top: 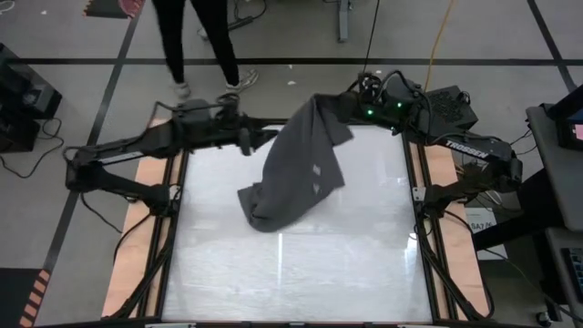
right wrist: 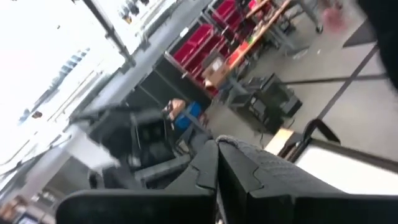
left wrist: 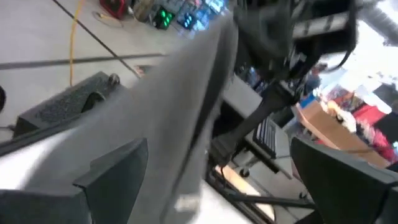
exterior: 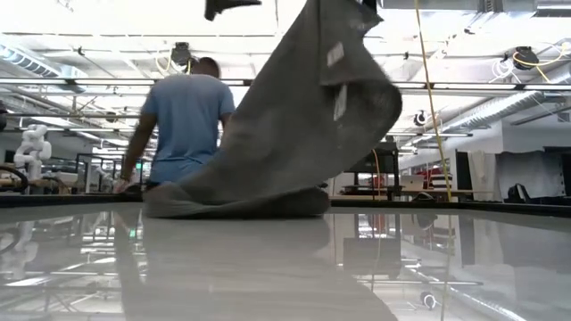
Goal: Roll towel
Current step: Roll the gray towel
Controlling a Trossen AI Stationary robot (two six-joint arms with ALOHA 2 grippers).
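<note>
The dark grey towel (top: 296, 159) hangs from my right gripper (top: 321, 98) at the table's far middle. It slants down toward the near left, and its bunched lower end (exterior: 232, 201) rests on the table. Small white tags (exterior: 335, 55) show on the hanging part. My left gripper (top: 264, 138) is open beside the towel's left hanging edge. In the left wrist view the cloth (left wrist: 180, 118) runs between its spread fingers (left wrist: 118, 174); I cannot tell whether they touch it. My right gripper is shut on the towel's top end (top: 314, 105), high above the table. The cloth drapes over the fingers and hides the place of contact. In the right wrist view the two fingers (right wrist: 208, 168) stand pressed together. The towel hangs slack below, its lower end on the table.
The glossy white table top (top: 301, 273) lies bare in front of the towel. A person (exterior: 183, 125) stands just beyond the table's far edge, with legs (top: 196, 46) showing in the high view. Cables and a black box (top: 451, 105) sit at the far right.
</note>
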